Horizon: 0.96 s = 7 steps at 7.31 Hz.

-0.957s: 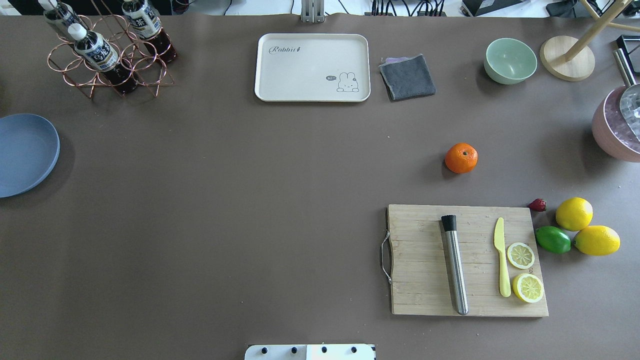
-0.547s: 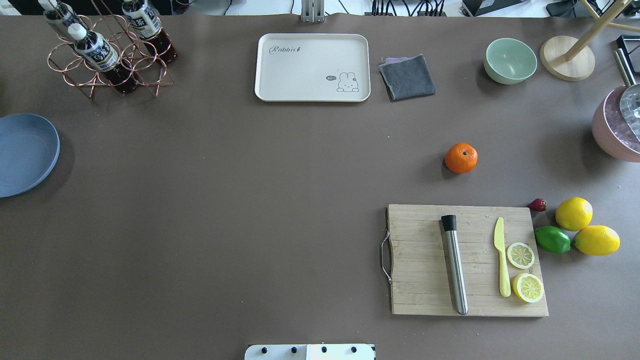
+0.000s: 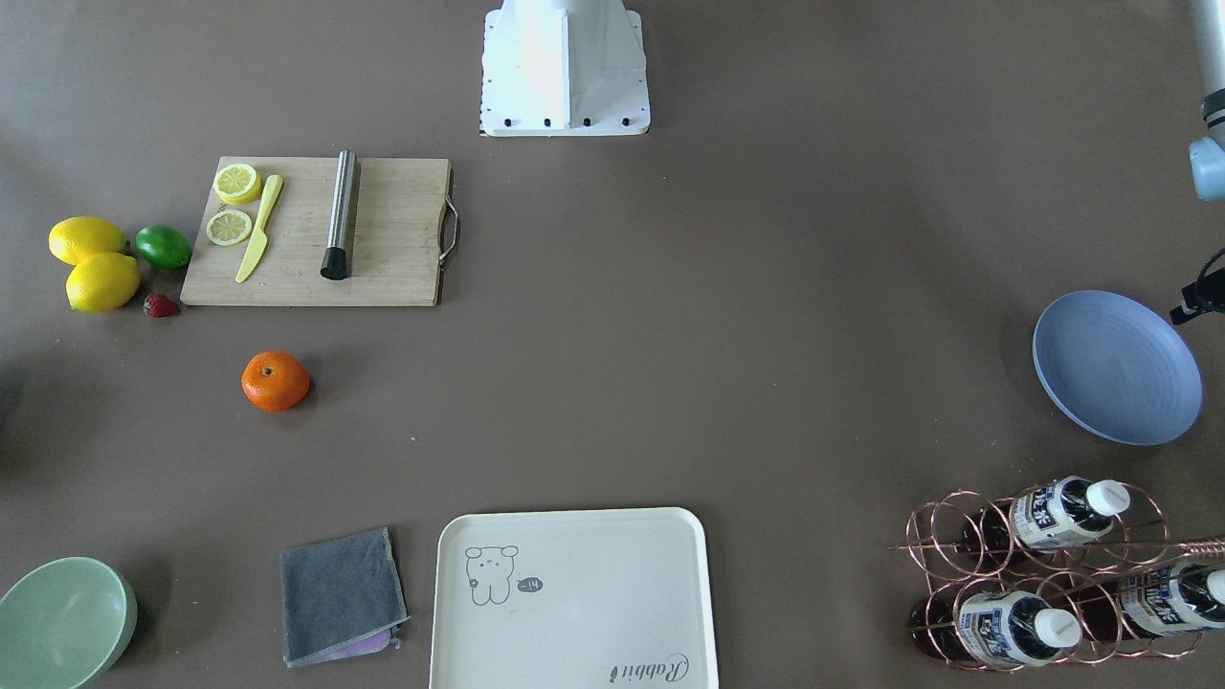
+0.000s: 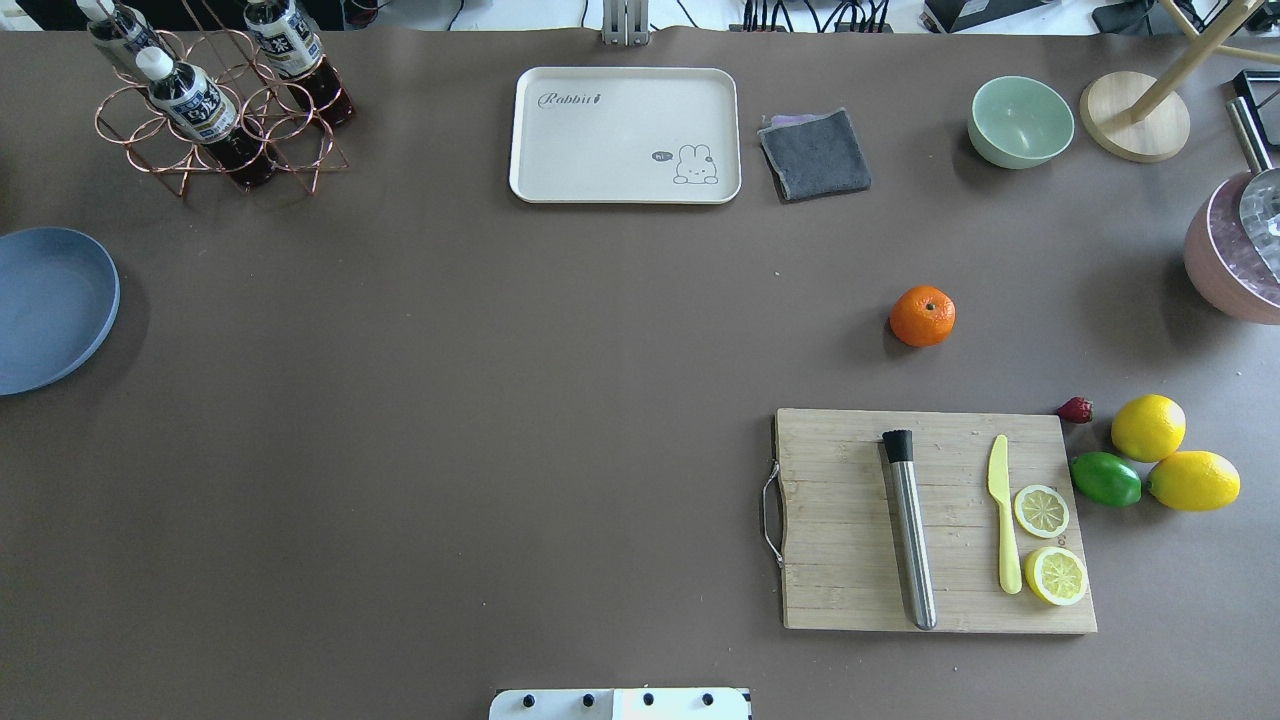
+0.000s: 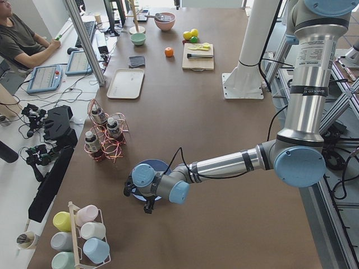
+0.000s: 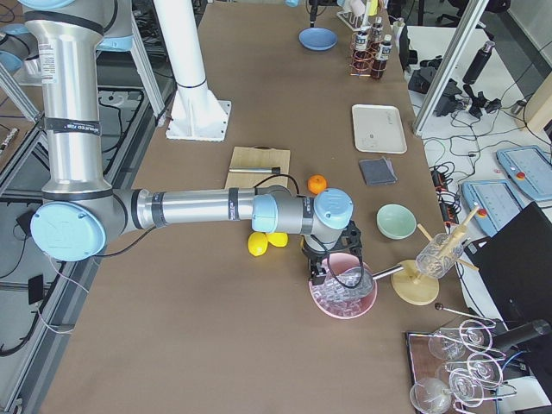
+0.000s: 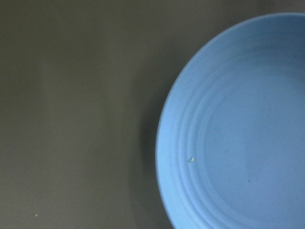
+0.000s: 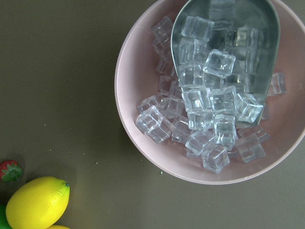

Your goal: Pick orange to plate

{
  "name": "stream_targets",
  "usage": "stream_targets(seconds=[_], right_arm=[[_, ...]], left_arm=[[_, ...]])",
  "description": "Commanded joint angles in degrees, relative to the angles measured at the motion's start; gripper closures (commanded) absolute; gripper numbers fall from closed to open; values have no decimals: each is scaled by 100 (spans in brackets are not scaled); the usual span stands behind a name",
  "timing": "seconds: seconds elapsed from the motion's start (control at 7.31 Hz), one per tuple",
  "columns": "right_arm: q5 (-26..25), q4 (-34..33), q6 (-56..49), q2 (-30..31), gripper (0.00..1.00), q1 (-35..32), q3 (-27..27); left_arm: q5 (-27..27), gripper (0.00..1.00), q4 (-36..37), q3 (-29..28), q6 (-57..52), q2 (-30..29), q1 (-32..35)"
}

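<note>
The orange (image 4: 922, 316) rests alone on the brown table, just beyond the cutting board; it also shows as the orange (image 3: 276, 381). At the far left edge lies the blue plate (image 4: 50, 310), with nothing on it, and it fills the right of the left wrist view as the plate (image 7: 238, 129). My left gripper (image 5: 148, 206) hovers at the plate's near rim, out of the top view. My right gripper (image 6: 323, 269) hangs over the pink ice bowl, well right of the orange. Both grippers are wide open.
A cutting board (image 4: 935, 520) carries a steel muddler, a yellow knife and lemon slices. Two lemons (image 4: 1148, 427), a lime (image 4: 1105, 479) and a strawberry sit to its right. The pink bowl (image 8: 128, 90) holds ice and a scoop. At the back stand a tray (image 4: 625, 135), cloth (image 4: 814, 153), green bowl (image 4: 1020, 120) and bottle rack (image 4: 215, 110).
</note>
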State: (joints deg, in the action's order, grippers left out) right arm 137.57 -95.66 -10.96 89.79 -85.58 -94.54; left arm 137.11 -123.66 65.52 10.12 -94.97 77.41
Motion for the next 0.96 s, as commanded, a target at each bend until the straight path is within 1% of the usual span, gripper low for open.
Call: stream_targets(seconds=[0.0, 0.14, 0.27, 0.41, 0.68, 0.82], right_arm=[[85, 326, -20, 178, 0, 6, 5], [86, 894, 14, 336, 0, 32, 58], [94, 1152, 32, 468, 0, 32, 58], [103, 1172, 41, 478, 0, 32, 58], [147, 1181, 32, 504, 0, 41, 58], [243, 1190, 24, 505, 0, 41, 15]], left_arm=[[0, 7, 0, -144, 60, -92, -190], [0, 9, 0, -206, 60, -92, -200], [0, 12, 0, -215, 60, -101, -226], [-9, 24, 8, -233, 60, -101, -235], [-9, 52, 8, -268, 69, -92, -235], [-9, 76, 8, -303, 69, -92, -235]])
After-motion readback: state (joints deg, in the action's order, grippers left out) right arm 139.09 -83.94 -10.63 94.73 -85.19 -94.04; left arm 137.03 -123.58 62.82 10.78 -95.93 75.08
